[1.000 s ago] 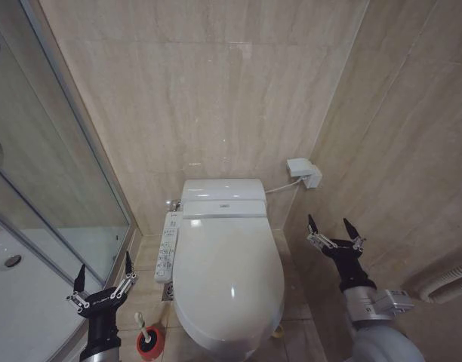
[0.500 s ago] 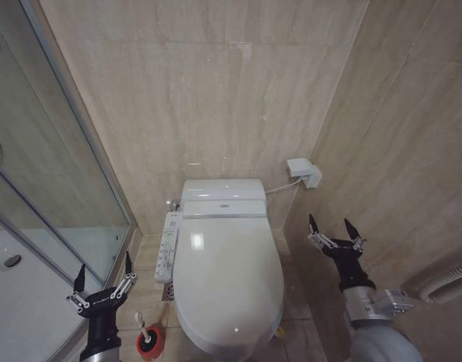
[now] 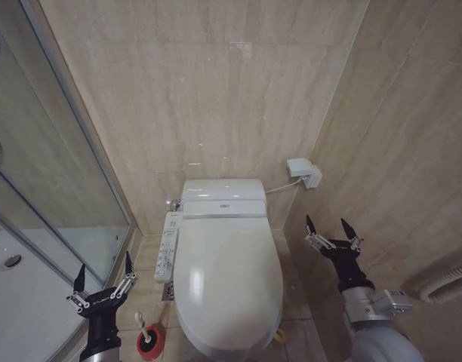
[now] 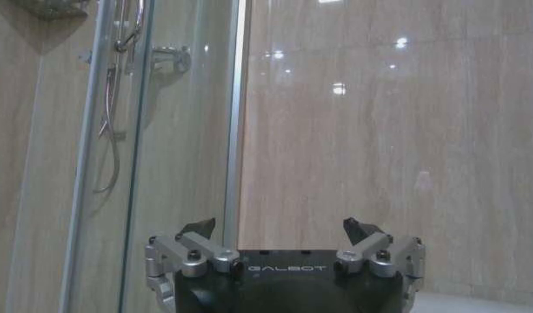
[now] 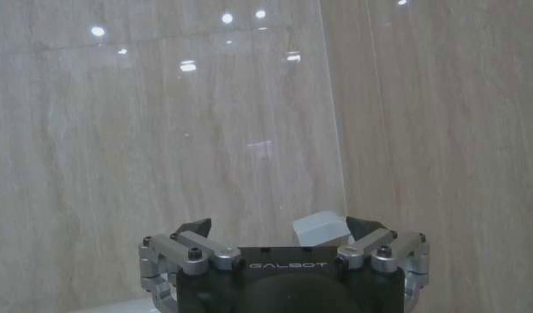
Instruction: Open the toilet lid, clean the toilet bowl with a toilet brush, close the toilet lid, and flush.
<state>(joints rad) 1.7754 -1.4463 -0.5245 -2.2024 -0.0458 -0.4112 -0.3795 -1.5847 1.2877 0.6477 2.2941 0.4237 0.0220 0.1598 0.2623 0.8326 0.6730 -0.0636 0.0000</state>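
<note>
The toilet lid [image 3: 227, 283] is almost shut, a glossy white oval covering the toilet bowl, which is hidden beneath it. The toilet brush [image 3: 146, 329] stands in its red holder [image 3: 149, 343] on the floor to the left of the toilet, its thin white handle leaning up. My left gripper [image 3: 104, 274] is open, fingers pointing up, just left of the brush; it also shows open in the left wrist view [image 4: 279, 228]. My right gripper [image 3: 328, 227] is open at the toilet's right side, near the wall, and shows open in the right wrist view [image 5: 279, 227].
A long white control panel [image 3: 167, 246] with buttons runs along the toilet's left side. A glass shower enclosure [image 3: 50, 188] with a white tray [image 3: 20, 294] fills the left. A white wall box [image 3: 302, 171] with a cable sits to the right of the tank. Tiled walls close in behind and right.
The right gripper has shifted very slightly left. The lid has sunk slightly. The left arm and brush stay where they were.
</note>
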